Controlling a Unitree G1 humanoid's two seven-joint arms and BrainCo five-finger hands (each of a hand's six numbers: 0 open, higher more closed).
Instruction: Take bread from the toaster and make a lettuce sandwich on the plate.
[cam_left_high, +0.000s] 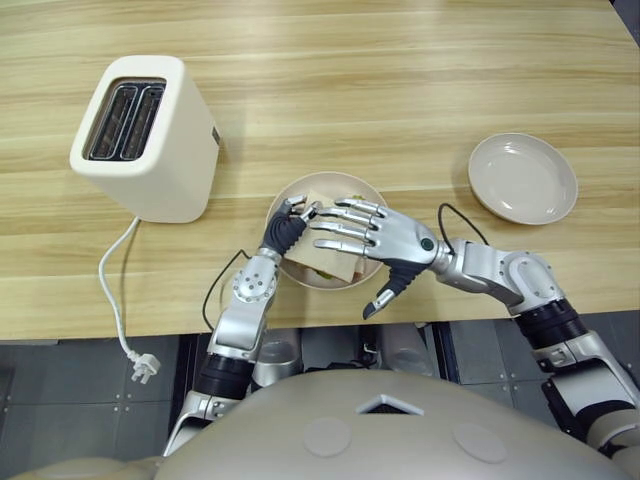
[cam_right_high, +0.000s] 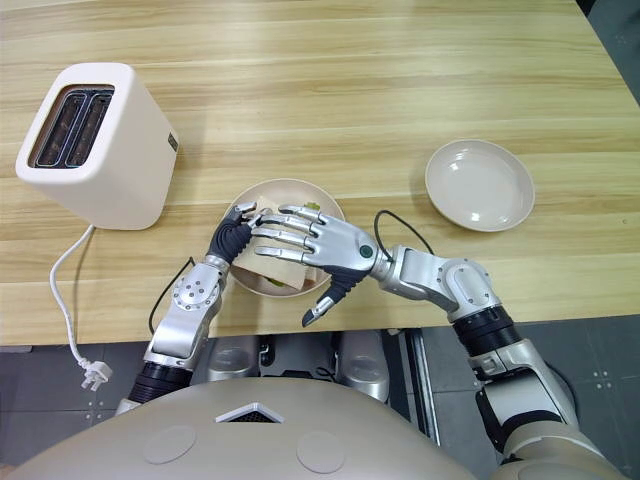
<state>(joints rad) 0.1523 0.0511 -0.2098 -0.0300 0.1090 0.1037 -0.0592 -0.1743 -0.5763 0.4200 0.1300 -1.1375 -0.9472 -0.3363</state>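
A cream plate sits at the near middle of the wooden table with a sandwich on it. A tan bread slice lies on top, and a bit of green lettuce peeks out under its near edge. My right hand lies flat over the bread with its fingers spread. My left hand is at the plate's left rim, fingers curled onto the bread's left corner. The cream toaster stands at the left, and its two slots look dark and empty.
A second, empty cream plate rests at the right of the table. The toaster's white cord runs over the front edge and ends in a hanging plug. Bare wood stretches across the far half of the table.
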